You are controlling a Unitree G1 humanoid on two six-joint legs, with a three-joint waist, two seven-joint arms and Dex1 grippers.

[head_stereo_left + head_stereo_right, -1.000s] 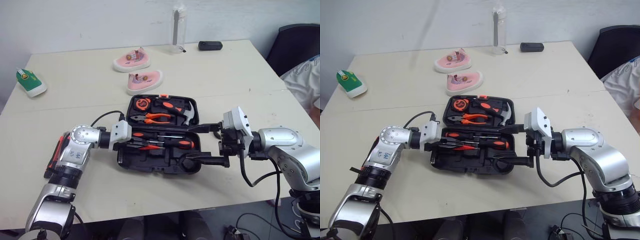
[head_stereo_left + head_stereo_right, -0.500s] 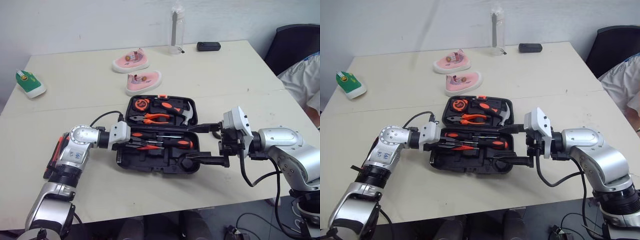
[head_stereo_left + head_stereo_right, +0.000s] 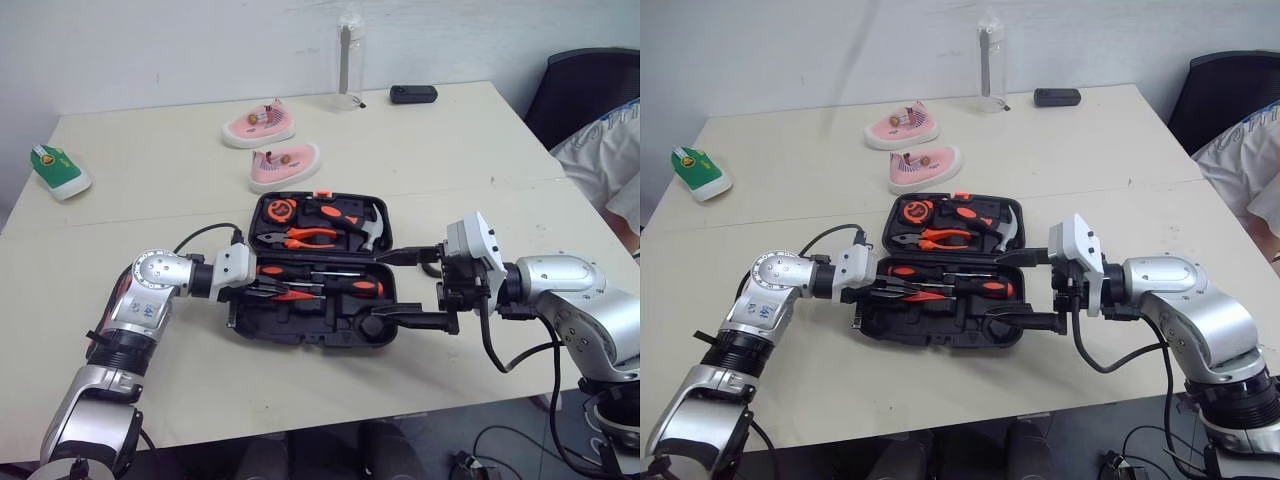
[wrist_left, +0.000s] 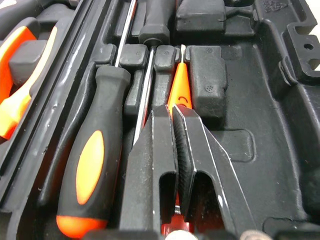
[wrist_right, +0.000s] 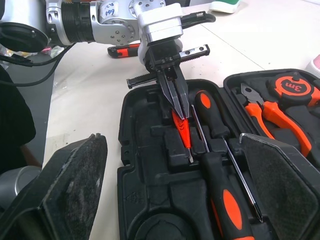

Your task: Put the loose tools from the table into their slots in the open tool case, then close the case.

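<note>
The black tool case (image 3: 300,335) lies open in the middle of the table. Its far half holds pliers (image 3: 300,236), a tape measure (image 3: 284,208) and a hammer (image 3: 370,228). Its near half holds black-and-orange screwdrivers (image 3: 330,283). My left gripper (image 3: 268,288) reaches in from the case's left side and is shut on a small orange screwdriver (image 4: 179,95), which lies low over a slot beside them. My right gripper (image 3: 380,291) stands open at the case's right edge, one finger over the hinge line and one at the near right corner. Another orange-and-black tool (image 5: 125,50) lies on the table beside my left arm.
Two pink shoes (image 3: 283,162) and a green shoe (image 3: 58,168) lie farther back. A clear bottle (image 3: 346,60) and a small black object (image 3: 412,93) stand at the far edge. A dark chair with a person's sleeve (image 3: 600,150) is off the table's right side.
The whole picture has shifted slightly. Both grippers keep their places at the case, the left one still shut on the orange screwdriver.
</note>
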